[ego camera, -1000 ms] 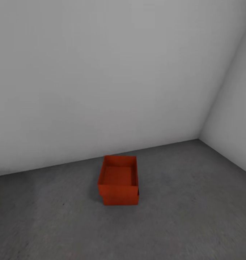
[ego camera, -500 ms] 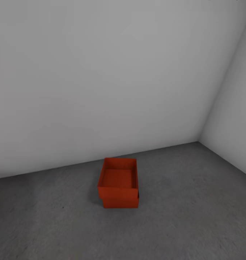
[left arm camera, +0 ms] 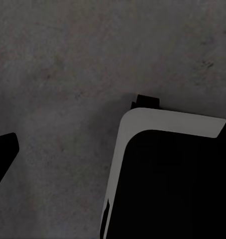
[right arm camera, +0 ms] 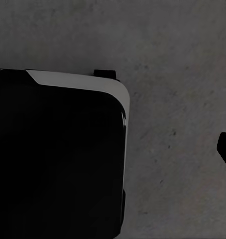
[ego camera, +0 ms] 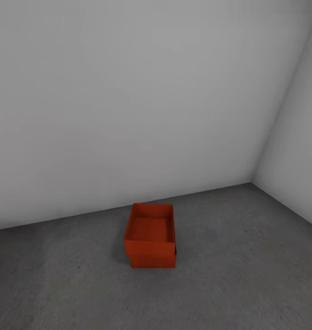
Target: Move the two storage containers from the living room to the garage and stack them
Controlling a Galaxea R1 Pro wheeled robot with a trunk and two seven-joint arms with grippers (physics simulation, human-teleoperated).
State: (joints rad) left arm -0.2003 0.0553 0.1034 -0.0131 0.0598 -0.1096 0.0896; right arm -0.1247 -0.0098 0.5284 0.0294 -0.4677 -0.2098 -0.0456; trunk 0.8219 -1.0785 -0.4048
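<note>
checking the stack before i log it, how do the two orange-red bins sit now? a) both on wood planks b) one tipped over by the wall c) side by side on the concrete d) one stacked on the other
d, the upper storage container sits on top of the lower storage container on the grey concrete floor.

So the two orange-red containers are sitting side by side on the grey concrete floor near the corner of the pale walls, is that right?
Not side by side. In the head view the upper container is stacked on the lower container, which stands on the grey concrete floor near the corner of the pale walls.
</note>
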